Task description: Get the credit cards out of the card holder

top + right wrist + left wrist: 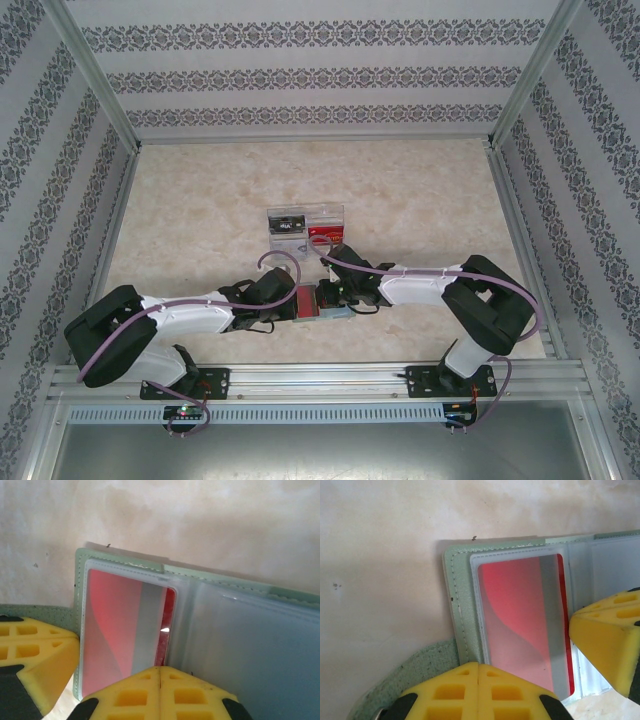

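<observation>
room: patterned walls (320, 70) stand on the left, far and right sides, well clear of the work.
table (200, 200): pale, marbled and flat, with open room to the left and right of the holder for a card to slide out.
tray (337, 212): clear and divided, just beyond the holder on the far side, with something red in it.
holder (461, 600): lies open and flat at the near middle of the table, between the two pincers, its fold running near to far as best the top view shows.
card (520, 615): red, inside the frosted sleeve of the holder's left half. its long axis seems to run near to far. the long edge toward the fold shows bare red, so the sleeve probably opens that way, to the right.
left pincer (479, 680): clenched, pads pressed together at the holder's left side by the green strap. whether they nip the cover i cannot tell.
right pincer (160, 685): clenched, pads together right at the end of the card's bare edge. whether they hold the card or sleeve i cannot tell.
key relation: the bare edge faces the right pincer, which is the nearer one. a pull to the right looks apt, with the left pincer pinning the cover.
</observation>
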